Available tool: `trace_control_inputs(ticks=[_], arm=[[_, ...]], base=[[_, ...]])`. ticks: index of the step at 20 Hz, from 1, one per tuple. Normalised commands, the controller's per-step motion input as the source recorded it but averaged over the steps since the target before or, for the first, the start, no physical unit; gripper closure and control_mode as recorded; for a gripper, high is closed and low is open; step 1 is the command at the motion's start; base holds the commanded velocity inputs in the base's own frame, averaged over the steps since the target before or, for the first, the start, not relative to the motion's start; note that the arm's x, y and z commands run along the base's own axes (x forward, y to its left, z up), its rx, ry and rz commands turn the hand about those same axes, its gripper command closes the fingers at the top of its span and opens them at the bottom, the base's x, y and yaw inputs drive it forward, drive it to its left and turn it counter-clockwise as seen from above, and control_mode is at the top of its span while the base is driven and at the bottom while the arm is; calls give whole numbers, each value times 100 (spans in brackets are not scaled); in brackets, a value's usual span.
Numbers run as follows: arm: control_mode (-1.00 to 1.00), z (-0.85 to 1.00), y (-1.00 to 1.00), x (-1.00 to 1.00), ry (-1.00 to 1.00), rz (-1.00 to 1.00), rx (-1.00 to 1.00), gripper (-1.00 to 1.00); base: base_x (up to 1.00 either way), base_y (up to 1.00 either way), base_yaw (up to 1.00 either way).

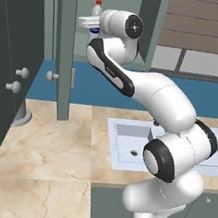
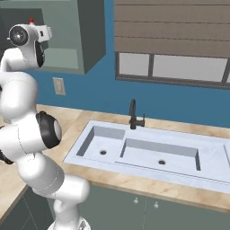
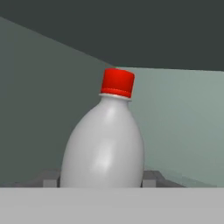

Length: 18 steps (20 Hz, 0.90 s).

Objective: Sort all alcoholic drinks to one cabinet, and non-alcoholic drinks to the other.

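I stood in a rendered home kitchen. A beige marble-patterned bench (image 1: pixel 46 161) ran before me, and a pale grey double-basin sink (image 2: pixel 148 152) with a dark curved faucet (image 2: pixel 133 114) was set into it. Grey-green wall cabinets (image 2: pixel 76 40) hung on a deep blue wall (image 2: pixel 134 96), one with its door (image 1: pixel 66 47) open. A window with brown slatted blinds (image 2: pixel 175 27) sat above the sink, and grey-green base cabinets with small round knobs (image 2: pixel 155 205) stood below.
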Motion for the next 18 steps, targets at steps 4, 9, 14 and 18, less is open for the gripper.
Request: trace_control_inputs(ticks=[4,9,14,18], arm=[[-100,-27,0,11,0,0,6,100],[-100,-13,5,15,0,0,5,100],[-100,-5,8,24,0,0,6,100],[-100,-2,19,27,0,0,4,100]], base=[[0,0,0],[0,0,0],[0,0,0],[0,0,0]])
